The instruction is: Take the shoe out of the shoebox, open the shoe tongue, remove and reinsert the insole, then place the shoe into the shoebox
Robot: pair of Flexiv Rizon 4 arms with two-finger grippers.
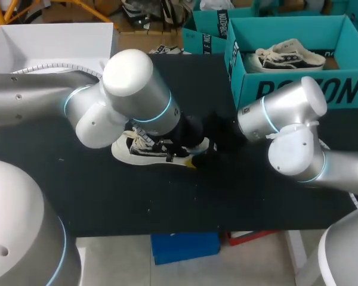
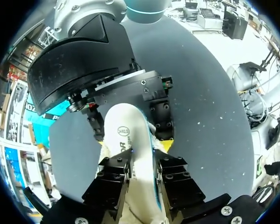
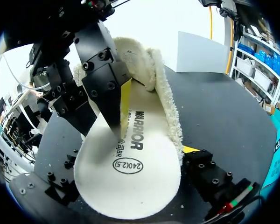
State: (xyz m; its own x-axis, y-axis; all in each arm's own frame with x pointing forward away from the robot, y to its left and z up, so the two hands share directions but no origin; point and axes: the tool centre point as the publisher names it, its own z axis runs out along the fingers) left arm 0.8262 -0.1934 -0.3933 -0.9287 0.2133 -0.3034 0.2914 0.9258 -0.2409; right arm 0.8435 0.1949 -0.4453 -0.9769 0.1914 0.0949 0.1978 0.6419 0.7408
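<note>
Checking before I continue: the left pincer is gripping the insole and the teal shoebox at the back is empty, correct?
Not quite. The teal shoebox is not empty: a second shoe lies inside it, as the head view shows. The rest stands: the left pincer is gripping the insole, seen in the left wrist view.

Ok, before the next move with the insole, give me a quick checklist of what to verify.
1. Left gripper shut on the insole: ok.
2. Right gripper hold on the insole: none, it is open.
3. Shoe resting on the table: ok.
4. Shoe's opening free for the insole: cannot tell, the left arm hides it.
5. Shoebox open: ok, a second shoe lies inside.
</note>
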